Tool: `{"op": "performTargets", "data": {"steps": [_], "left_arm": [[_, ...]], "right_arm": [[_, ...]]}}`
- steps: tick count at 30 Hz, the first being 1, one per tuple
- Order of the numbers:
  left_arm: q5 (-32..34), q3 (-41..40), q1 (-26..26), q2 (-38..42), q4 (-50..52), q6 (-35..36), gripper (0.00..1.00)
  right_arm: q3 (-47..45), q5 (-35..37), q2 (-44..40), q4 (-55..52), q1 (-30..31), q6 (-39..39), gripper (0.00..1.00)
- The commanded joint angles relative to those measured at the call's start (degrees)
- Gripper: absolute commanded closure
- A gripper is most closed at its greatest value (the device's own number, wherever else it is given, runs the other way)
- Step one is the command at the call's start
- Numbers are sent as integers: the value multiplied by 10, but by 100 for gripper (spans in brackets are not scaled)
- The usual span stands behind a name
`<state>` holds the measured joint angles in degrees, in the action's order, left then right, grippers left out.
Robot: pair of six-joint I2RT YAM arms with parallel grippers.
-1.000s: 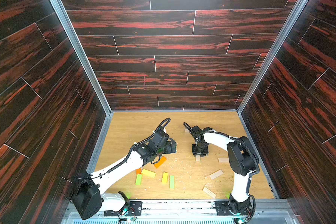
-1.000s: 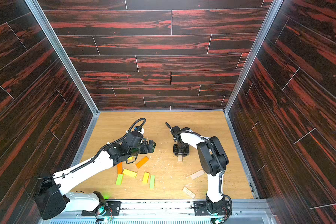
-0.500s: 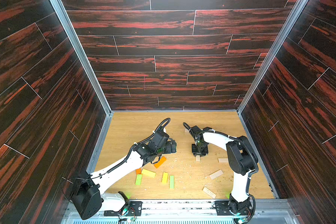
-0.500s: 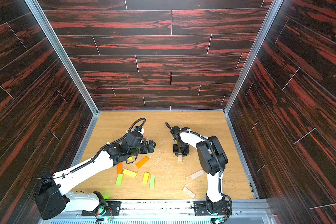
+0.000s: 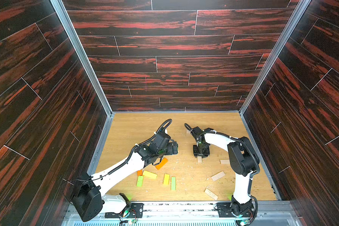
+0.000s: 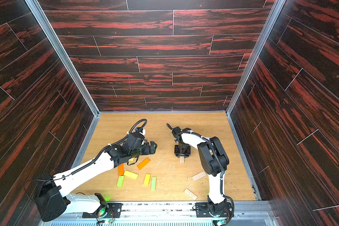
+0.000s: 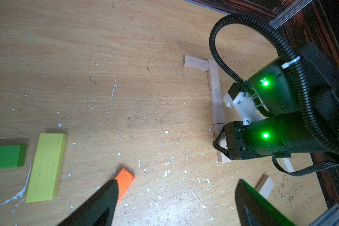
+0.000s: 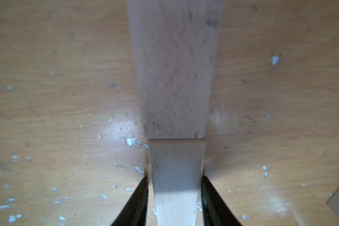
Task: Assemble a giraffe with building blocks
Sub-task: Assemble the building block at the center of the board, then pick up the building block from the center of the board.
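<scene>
Neither arm had visibly shifted since a second before. The right claw (image 8: 174, 177) straddled a smooth, flat pale plank (image 8: 175, 156) that lay butted end-to-end against a second pale plank (image 8: 174, 78) ahead; pinching or freed, I couldn't tell. The left claw (image 7: 178, 182) gaped empty, a painted orange plank (image 7: 125, 179) by one fingertip.

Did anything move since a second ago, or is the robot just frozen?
Nothing moved that these views show. The left gripper still hangs open near the orange block. The right gripper still straddles the end of the pale plank lying on the table. The scattered blocks lie where they were.
</scene>
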<state>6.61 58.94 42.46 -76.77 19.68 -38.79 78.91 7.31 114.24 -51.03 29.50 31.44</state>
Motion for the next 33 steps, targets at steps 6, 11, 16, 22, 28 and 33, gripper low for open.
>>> {"op": "performTargets", "data": {"steps": [6, 11, 16, 22, 28, 33], "left_arm": [[10, -5, 1, 21, 7, 6, 4], [13, -7, 1, 26, 9, 7, 4], [4, -5, 1, 23, 5, 15, 4], [-51, 14, 4, -3, -6, 37, 4], [-68, 35, 28, -34, -11, 60, 4], [-82, 36, 32, -49, -20, 65, 4]], "right_arm": [[13, 2, -15, -20, 0, 19, 36], [24, -4, -110, -38, -7, 43, 24], [-13, -59, -218, -28, -83, 67, 24], [-108, -88, -278, -16, -243, 137, 24], [-162, -93, -283, 10, -323, 202, 24], [-209, -100, -289, 53, -354, 244, 24]]}}
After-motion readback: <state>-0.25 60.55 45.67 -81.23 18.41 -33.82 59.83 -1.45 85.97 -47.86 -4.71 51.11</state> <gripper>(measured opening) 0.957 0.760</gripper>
